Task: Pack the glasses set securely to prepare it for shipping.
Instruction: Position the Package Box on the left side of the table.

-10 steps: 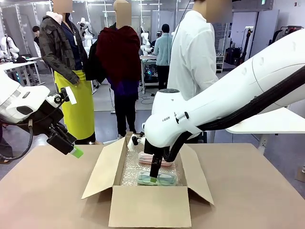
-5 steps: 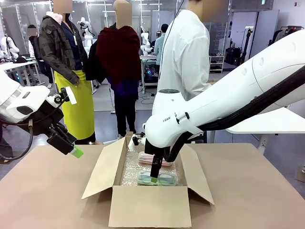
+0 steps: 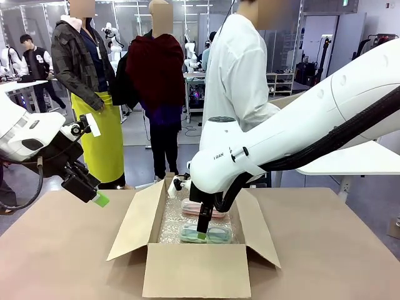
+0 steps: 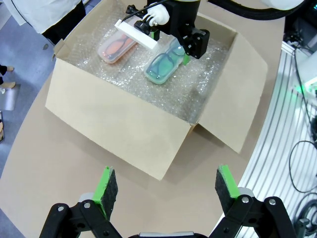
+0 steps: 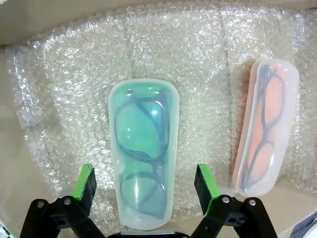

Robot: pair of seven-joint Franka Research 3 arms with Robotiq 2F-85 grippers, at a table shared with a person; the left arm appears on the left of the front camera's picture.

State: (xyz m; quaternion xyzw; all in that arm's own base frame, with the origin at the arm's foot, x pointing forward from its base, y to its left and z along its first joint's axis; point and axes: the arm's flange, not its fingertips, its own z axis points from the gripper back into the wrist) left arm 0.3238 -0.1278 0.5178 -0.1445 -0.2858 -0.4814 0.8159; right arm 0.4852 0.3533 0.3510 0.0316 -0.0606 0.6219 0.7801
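**Both cases in the box, closing up not yet begun**

The open brown cardboard box (image 3: 197, 272) stands in the middle of the table (image 3: 62, 250), its floor lined with clear bubble wrap (image 5: 198, 59). The glasses set lies flat on that lining. The mint-green see-through case (image 5: 142, 148) is toward the near wall. The pink see-through case (image 5: 267, 129) lies beside it on the far side, apart from it and roughly parallel.

The right gripper (image 5: 143, 183) reaches down into the box and straddles the middle of the mint-green case. Its jaws are spread wide, with lining showing between each green pad and the case's edges, so it holds nothing. The left gripper (image 4: 166, 186) hovers above the table to the left of the box, equally wide open and empty.

By my reading, loading is done and securing is what remains. The next move calls for the right arm to rise straight up so neither pad drags the mint-green case across the lining. After that the flaps, which stand up and splay outward, need folding down. The left gripper is well placed for the left flap.
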